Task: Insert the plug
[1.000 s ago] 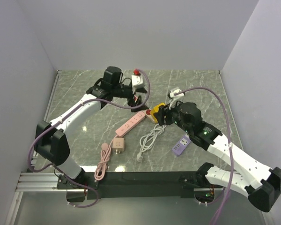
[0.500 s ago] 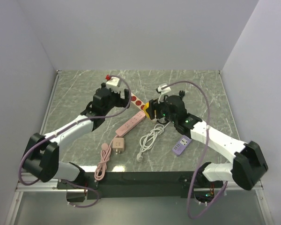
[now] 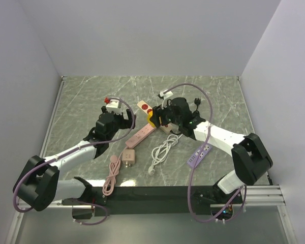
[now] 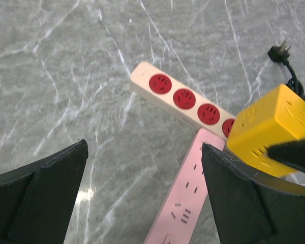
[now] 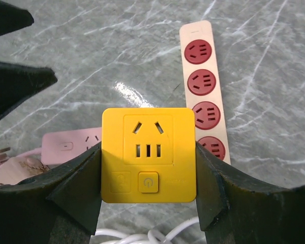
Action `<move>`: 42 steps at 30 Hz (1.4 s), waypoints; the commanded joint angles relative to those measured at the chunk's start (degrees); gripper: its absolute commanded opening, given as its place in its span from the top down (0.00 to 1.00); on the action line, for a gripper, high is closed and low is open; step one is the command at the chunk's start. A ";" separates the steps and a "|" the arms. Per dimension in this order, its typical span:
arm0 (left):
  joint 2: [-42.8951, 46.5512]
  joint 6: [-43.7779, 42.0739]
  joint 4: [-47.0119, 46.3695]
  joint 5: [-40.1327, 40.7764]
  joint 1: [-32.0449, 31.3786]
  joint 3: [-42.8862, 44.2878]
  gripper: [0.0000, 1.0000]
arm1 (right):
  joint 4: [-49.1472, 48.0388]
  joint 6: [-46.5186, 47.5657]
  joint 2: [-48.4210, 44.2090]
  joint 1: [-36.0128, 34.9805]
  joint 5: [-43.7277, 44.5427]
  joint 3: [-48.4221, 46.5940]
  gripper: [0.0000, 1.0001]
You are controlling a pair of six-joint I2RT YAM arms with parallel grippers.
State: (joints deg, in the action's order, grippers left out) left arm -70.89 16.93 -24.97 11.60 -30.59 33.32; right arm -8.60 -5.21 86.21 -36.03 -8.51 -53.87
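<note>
1. Gripping the plug (image 5: 148,137) by two opposite sides, my right gripper (image 5: 148,175) has it between the fingers, socket face toward the wrist camera. The cream strip (image 5: 204,81) with red sockets lies just beside the gripper.
2. My left gripper (image 4: 144,168) hangs wide open above the bench (image 4: 66,76) — pink strip (image 4: 183,203) below it.

My top camera looked down from behind over the whole table (image 3: 218,96), while both wrist cameras sat close, sharing the plug (image 4: 267,127) and the red-socket strip (image 4: 185,99).
</note>
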 commanded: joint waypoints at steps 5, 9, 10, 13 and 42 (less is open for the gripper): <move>3.48 1.35 -4.56 -5.78 -0.87 -5.28 0.01 | -4.06 3.37 4.83 0.70 -3.97 -6.33 1.00; 1.90 1.62 -4.21 -6.50 -1.66 -5.64 0.01 | -3.70 3.98 7.29 0.70 -4.76 -7.57 1.00; 0.85 1.62 -3.77 -6.32 -2.10 -5.55 0.01 | -3.62 4.16 7.56 0.61 -4.76 -7.74 1.00; -1.60 1.35 -3.51 -6.67 -2.72 -5.11 0.02 | -3.18 4.68 8.62 0.70 -4.93 -8.18 1.00; -14.09 -0.49 1.42 -6.85 -5.27 0.25 0.04 | -1.77 7.59 13.45 0.79 -1.33 -8.45 1.00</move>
State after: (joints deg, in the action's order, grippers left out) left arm -84.18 17.23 -23.59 5.21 -35.53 31.24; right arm -8.16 1.21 98.67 -35.62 -11.62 -59.46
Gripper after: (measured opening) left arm 0.966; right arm 0.678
